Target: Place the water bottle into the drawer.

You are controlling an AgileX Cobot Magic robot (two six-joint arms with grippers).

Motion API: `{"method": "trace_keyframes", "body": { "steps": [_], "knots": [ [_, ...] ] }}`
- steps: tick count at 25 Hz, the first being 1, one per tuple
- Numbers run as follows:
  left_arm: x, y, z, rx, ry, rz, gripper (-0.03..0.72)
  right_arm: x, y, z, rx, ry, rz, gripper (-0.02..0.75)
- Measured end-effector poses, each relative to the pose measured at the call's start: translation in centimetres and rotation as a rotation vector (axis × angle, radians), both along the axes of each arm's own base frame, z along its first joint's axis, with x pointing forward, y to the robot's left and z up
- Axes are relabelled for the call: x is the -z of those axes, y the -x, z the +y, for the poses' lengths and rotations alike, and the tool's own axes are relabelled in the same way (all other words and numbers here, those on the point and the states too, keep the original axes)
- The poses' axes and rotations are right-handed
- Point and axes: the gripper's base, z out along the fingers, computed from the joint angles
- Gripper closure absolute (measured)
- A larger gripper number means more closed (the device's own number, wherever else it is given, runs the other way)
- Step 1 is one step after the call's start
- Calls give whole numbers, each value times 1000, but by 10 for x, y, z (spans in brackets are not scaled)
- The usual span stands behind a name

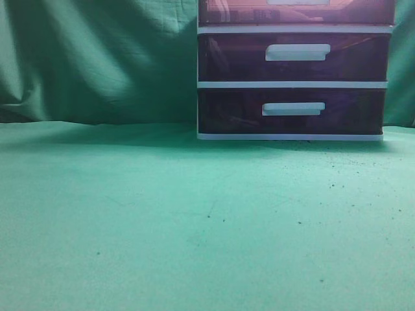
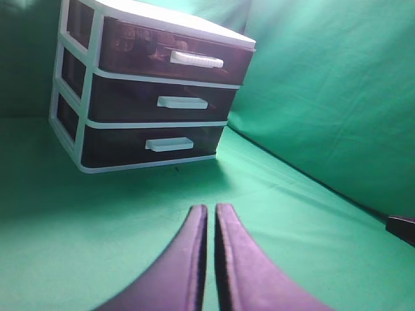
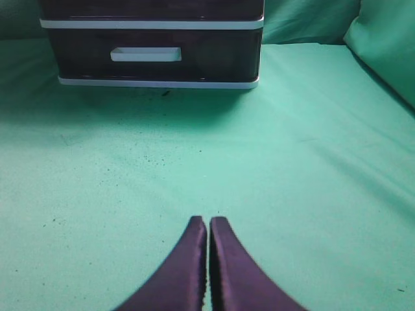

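A drawer unit with dark translucent drawers, white frame and white handles stands at the back right of the green table. All its drawers are closed. It also shows in the left wrist view and the right wrist view. The water bottle is out of view in every frame. My left gripper is shut and empty above the cloth, well in front of the unit. My right gripper is shut and empty, also in front of the unit. Neither gripper shows in the exterior view.
Green cloth covers the table and hangs as a backdrop behind. Small dark specks lie on the cloth in front of the unit. A dark object shows at the right edge of the left wrist view.
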Motion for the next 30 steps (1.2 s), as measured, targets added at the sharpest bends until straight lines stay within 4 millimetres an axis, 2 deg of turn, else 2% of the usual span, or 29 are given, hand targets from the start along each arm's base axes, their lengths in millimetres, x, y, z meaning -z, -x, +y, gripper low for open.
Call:
{"method": "trace_keyframes", "body": {
  "steps": [19, 22, 26, 28, 30],
  "knots": [
    [-1, -1, 2, -24, 4, -5, 688, 0, 0, 0, 0, 0, 0, 738],
    [-5, -3, 3, -49, 107, 14, 688, 0, 0, 0, 0, 0, 0, 738],
    [-14, -6, 10, -112, 342, 64, 688, 0, 0, 0, 0, 0, 0, 738],
    [-17, -7, 11, -125, 331, 5, 688, 0, 0, 0, 0, 0, 0, 738],
    [-22, -6, 13, -142, 241, -122, 688, 0, 0, 0, 0, 0, 0, 738]
  ]
}}
